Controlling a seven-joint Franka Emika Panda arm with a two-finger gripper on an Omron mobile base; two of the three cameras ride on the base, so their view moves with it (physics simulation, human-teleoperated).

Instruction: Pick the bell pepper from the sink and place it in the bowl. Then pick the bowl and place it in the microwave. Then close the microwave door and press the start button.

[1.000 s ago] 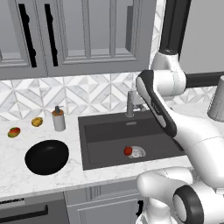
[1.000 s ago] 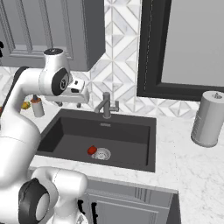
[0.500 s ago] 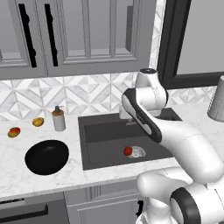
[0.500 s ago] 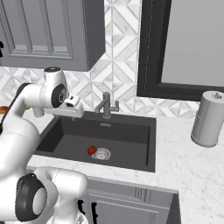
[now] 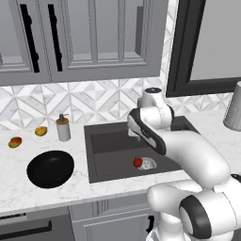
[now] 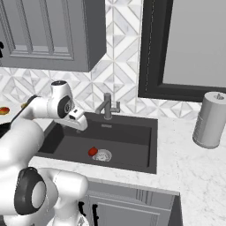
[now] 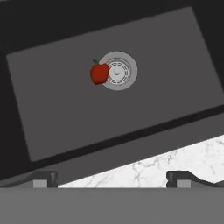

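— What am I looking at?

— I'm hovering the arm over the sink (image 5: pixel 113 141), working the first step: fetching the bell pepper (image 7: pixel 99 73). The bowl (image 5: pixel 50 168) is waiting on the counter left of the basin.

— Where's the pepper sitting?

— On the basin floor, touching the drain (image 7: pixel 117 71). The gripper (image 7: pixel 112 179) is standing wide, holding nothing. Next, I'm judging, it needs lowering straight over the pepper before closing.
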